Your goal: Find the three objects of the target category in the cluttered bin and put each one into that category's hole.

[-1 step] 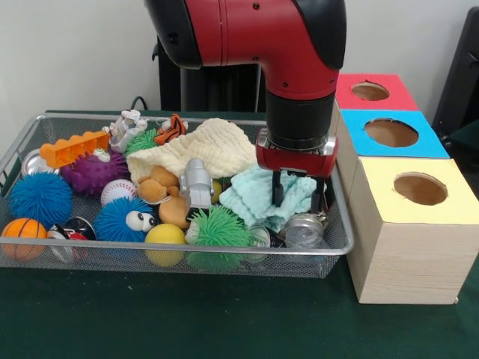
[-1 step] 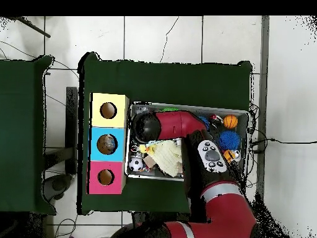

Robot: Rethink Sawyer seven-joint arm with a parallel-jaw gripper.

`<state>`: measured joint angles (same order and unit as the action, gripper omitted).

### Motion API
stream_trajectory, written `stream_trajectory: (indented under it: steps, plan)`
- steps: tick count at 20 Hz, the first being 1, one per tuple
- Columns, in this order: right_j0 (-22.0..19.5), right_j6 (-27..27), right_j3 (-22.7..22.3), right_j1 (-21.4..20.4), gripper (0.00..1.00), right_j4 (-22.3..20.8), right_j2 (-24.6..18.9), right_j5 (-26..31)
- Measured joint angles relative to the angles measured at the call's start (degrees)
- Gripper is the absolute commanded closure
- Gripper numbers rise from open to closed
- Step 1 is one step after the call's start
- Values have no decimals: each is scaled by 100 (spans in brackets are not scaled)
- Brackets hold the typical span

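My gripper [image 1: 299,196] hangs open over the right end of the wire bin [image 1: 90,258]. Its fingers hang just above a mint green cloth [image 1: 251,196] and a round metal tin [image 1: 303,230], holding nothing. A cream knitted cloth [image 1: 209,146] lies mid-bin. Around it are a silver robot figure [image 1: 196,183], a green spiky ball [image 1: 218,226], a yellow ball [image 1: 165,235] and a plush bear [image 1: 157,185]. Three boxes with holes stand right of the bin: red [image 1: 374,91], blue [image 1: 391,133] and yellow [image 1: 419,189]. In the overhead view the arm [image 2: 179,124] hides the gripper.
The bin's left half holds a blue ball with eyes [image 1: 123,218], a blue spiky ball [image 1: 39,198], a basketball [image 1: 24,230], a purple spiky ball [image 1: 93,173], a baseball [image 1: 118,191] and an orange toy [image 1: 73,147]. Green cloth covers the table [image 1: 224,314].
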<state>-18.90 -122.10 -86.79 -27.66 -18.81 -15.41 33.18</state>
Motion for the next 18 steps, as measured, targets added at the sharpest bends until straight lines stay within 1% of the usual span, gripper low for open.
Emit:
stream_trajectory:
  steps: [9,13,18]
  plan:
    - [0,0,-13,29,0,67,-2,-85]
    - [2,0,65,39,0,143,-4,-85]
    - [12,0,270,80,0,267,-5,-84]
